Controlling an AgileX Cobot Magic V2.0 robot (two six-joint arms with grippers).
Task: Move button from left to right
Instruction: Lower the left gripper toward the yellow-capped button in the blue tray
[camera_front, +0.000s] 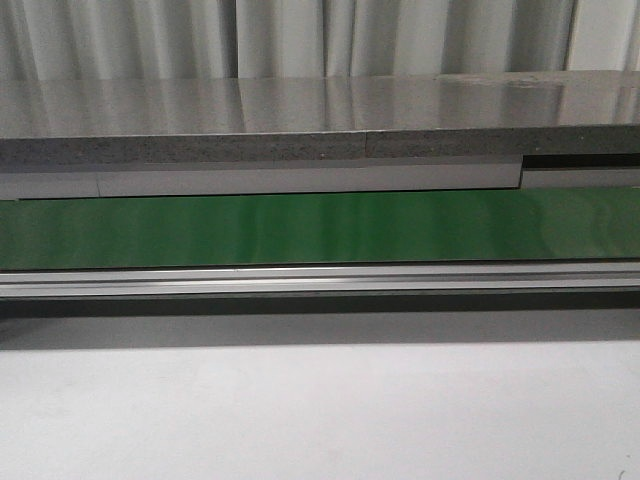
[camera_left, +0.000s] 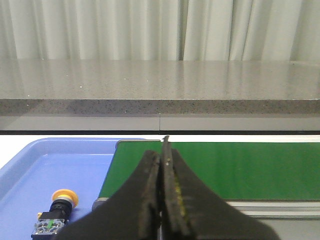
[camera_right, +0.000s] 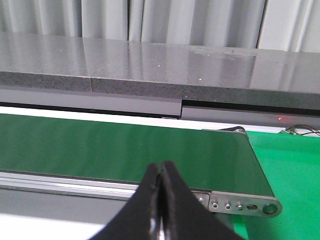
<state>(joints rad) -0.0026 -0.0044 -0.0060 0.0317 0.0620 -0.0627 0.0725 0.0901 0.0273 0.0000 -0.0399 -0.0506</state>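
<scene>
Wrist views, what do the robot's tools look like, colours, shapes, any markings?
Both are black. The left tool shows two broad wedge-shaped fingers tapering to a thin tip, with rough, worn inner edges carrying yellowish specks. The right tool has the same dark tapered wedge shape, smoother, with a pale streak in the seam near its base. No cables or printed markings show, and neither arm appears in the front view.

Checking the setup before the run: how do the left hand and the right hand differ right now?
The left hand hangs near the conveyor's left end, beside a blue tray; the right hand hangs near the belt's right end, by a green mat. The button lies in the tray by the left hand; nothing to grasp shows by the right hand. Both hands are shut, empty, and face the green belt.
</scene>
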